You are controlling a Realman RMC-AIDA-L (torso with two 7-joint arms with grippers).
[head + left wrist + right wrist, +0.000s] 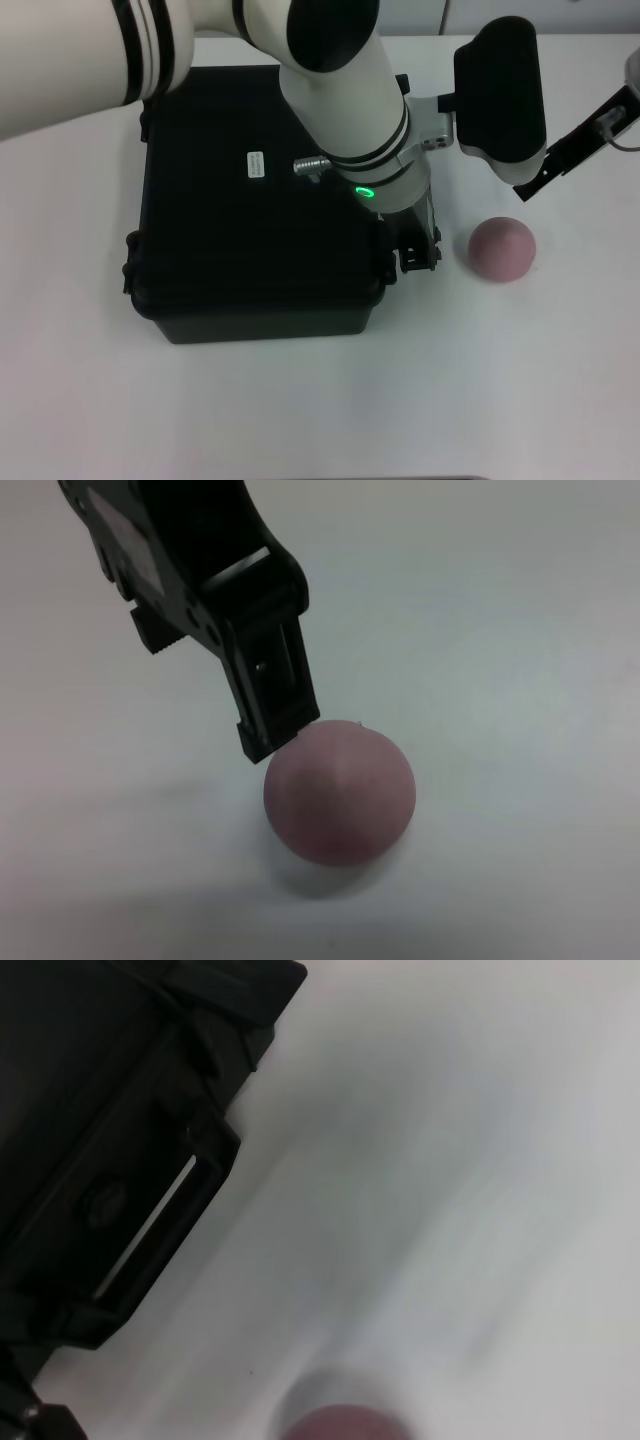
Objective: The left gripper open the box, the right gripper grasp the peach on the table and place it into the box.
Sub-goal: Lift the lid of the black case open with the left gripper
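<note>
Just off the right-hand side of the box [255, 215], the peach [503, 250] sits alone on the table [320, 410], a small round dusty-pink fruit with a matte skin and a faint ridge running to a blunt tip. Nothing grips it. The box is a large black hard-plastic case, lid down flat, with a small white label [255, 164] on top and a black latch [131, 272] on its left edge.

The left gripper [418, 245] hangs at the case's right front corner, between the box and the peach, pointing down from a thick white arm with black bands and a green ring light [365, 192]. That arm reaches diagonally across the lid from the upper left and hides much of the case's far right part. In the left wrist view a ribbed black finger [270, 695] ends just beside the top of the fruit; whether the jaws are spread or closed cannot be told.

The right gripper [545, 172] is raised behind and to the right of the peach, slim and black, angled down towards it but well apart; its fingers' state cannot be told either. Its wrist view shows the box's latched side and the fruit's top edge.
</note>
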